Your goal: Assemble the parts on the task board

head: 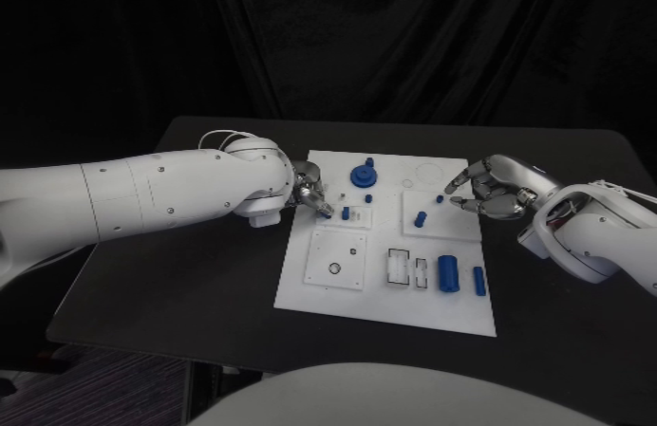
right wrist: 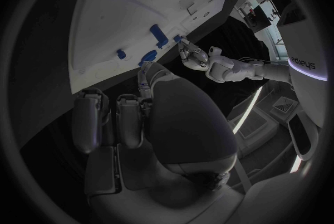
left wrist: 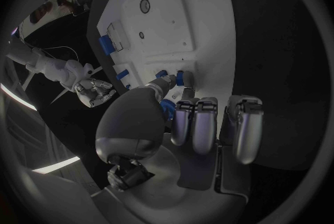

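On the black table (head: 178, 284), one white board (head: 335, 298) lay between two hands.
Several blue parts (head: 365, 174) sat on the board; left hand (head: 309, 191) and right hand (head: 493, 191) hovered at its edges, fingers curled, holding nothing.

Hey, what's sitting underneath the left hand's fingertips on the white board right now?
A small blue part stands on the task board right by the left hand. The left wrist view shows blue pieces at its fingers, but whether one is pinched is covered.
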Controlling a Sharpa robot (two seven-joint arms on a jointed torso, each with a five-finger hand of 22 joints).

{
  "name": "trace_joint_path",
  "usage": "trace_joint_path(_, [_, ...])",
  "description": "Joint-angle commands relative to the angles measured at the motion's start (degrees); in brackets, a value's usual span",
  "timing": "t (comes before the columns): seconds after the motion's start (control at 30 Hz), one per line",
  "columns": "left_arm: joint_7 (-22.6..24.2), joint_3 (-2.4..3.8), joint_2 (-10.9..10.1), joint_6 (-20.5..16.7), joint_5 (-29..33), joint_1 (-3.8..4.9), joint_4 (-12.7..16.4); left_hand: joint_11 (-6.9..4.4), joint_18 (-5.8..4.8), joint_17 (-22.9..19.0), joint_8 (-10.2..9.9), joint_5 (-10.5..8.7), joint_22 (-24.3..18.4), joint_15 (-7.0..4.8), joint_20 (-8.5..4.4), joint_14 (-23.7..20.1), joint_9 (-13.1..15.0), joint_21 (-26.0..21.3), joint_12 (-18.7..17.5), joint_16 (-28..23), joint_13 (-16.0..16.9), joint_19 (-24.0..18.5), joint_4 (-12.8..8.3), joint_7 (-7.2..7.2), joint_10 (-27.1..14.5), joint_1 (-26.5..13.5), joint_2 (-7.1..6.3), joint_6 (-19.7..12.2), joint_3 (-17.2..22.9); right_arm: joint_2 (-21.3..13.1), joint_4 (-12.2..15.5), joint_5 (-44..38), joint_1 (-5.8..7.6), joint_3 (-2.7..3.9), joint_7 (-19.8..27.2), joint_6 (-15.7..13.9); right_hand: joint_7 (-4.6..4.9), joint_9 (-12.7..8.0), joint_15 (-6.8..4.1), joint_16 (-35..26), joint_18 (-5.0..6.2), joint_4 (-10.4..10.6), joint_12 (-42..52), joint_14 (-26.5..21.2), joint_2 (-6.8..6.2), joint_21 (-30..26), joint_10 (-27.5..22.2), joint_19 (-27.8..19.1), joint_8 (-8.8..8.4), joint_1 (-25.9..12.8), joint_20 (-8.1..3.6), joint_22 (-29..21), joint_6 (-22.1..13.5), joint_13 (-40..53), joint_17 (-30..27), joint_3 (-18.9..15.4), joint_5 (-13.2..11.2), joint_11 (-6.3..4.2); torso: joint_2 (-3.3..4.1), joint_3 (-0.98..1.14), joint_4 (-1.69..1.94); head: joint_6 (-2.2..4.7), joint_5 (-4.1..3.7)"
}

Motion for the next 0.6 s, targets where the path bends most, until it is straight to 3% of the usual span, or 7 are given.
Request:
trace_joint_path(0.03, [0.3,-0.07,-0.1,0.7,0.0,-0.22,0.1,-0.26,0.23,15.1,0.2,0.20,14.3,-0.45,-0.46,6.1,0.1,-0.3,0.2,-0.1,15.1,4.3,0.0,-0.03,5.9,-0.1,0.15,0.3,0.5,-0.2,0.1,0.0,-0.15,0.04,-1.3,0.4,0.22,-0.1,0.38,-0.2,0.41,-0.1,-0.4,3.7,0.46,-0.1,1.3,1.1,-0.39,0.0,0.36,10.8,-0.1,7.7,3.6,0.4,0.2,0.37,0.01,0.02,-0.03,0.00,-0.14])
trace_joint_path(0.6, [0.0,-0.07,-0.3,1.2,0.0,-0.22,0.5,-0.26,0.28,15.1,0.2,-1.22,14.2,-0.46,-0.49,6.1,0.2,-0.4,0.2,-0.1,15.1,4.1,0.2,-0.04,5.9,-0.7,-0.16,0.5,0.8,-0.2,0.1,0.0,-0.16,0.04,-1.7,1.0,0.31,-0.2,0.40,-0.2,0.46,-0.2,-0.6,3.7,0.50,-0.3,1.1,1.0,-0.58,0.0,0.37,10.7,-0.4,7.3,3.5,0.5,0.2,0.42,0.06,0.01,-0.02,0.00,0.01])
